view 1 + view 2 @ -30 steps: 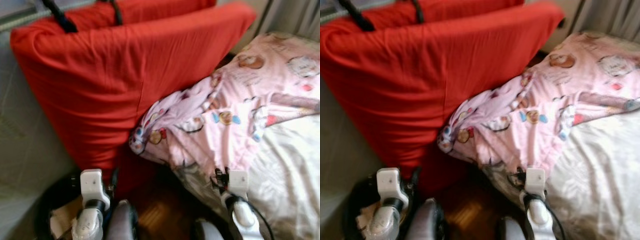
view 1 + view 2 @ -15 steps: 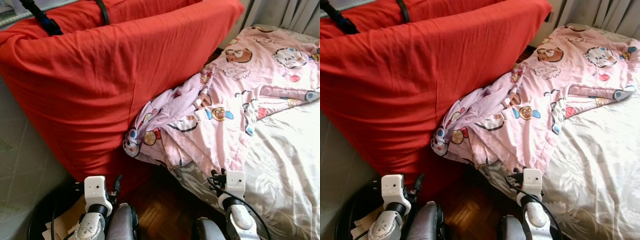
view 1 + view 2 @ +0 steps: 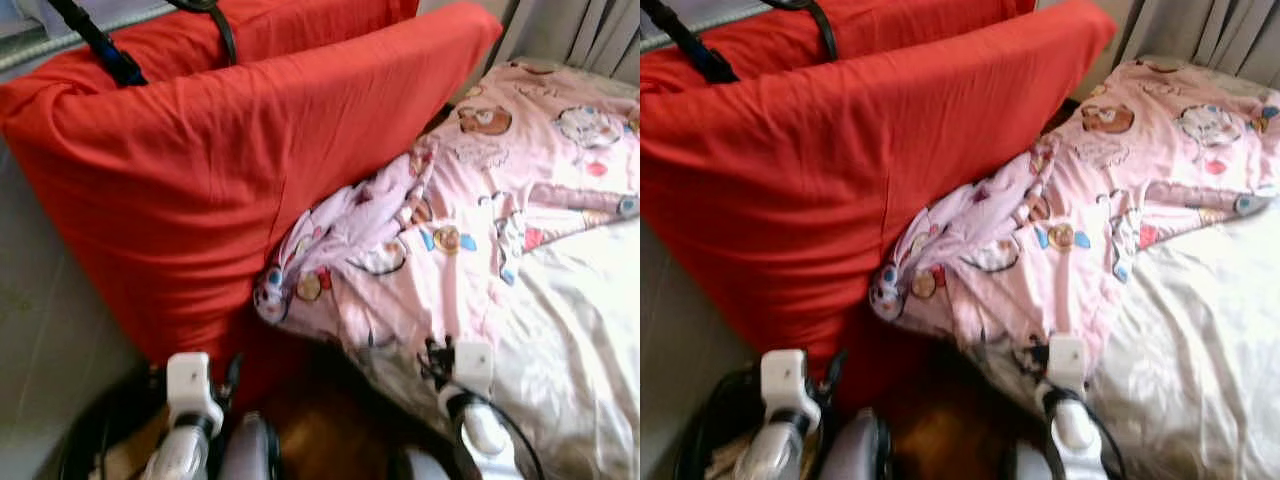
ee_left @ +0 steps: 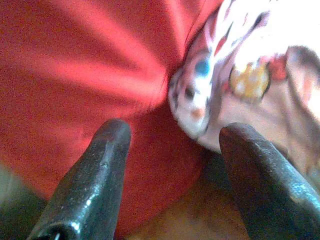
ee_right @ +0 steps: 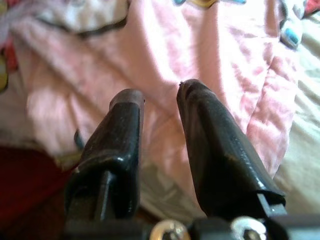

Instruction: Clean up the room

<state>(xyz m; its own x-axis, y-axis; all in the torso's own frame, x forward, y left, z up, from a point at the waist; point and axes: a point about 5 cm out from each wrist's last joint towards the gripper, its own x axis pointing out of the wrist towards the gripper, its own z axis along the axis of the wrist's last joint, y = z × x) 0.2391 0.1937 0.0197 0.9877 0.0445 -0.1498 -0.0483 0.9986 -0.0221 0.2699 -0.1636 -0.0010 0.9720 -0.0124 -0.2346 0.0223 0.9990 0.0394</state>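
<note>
Against half a second ago, the whole head view is shifted and blurred, so the camera is what has moved; the things themselves are seen in the same arrangement, and both arms are found low at the bottom edge as before. No writing or brand can be read anywhere; only cartoon prints are made out on the quilt.

At far left, a black strap (image 3: pixel 100 45) is laid over the top of the big red cushion (image 3: pixel 220 170), which is propped upright. Below it, the left gripper (image 4: pixel 172 185) is held low, its fingers spread wide apart and pointed at the place where the cushion meets the quilt's hanging corner. A strip of brown floor (image 3: pixel 320 430) is seen between the arms.

The pink quilt (image 3: pixel 470 220) is draped off the bed's edge, pressed against the cushion. The right gripper (image 5: pixel 157 150) is held just before the quilt, fingers slightly parted, nothing pinched. At right, the pale sheet (image 3: pixel 580 340) is spread under the quilt, with curtains (image 3: pixel 590 30) behind.
</note>
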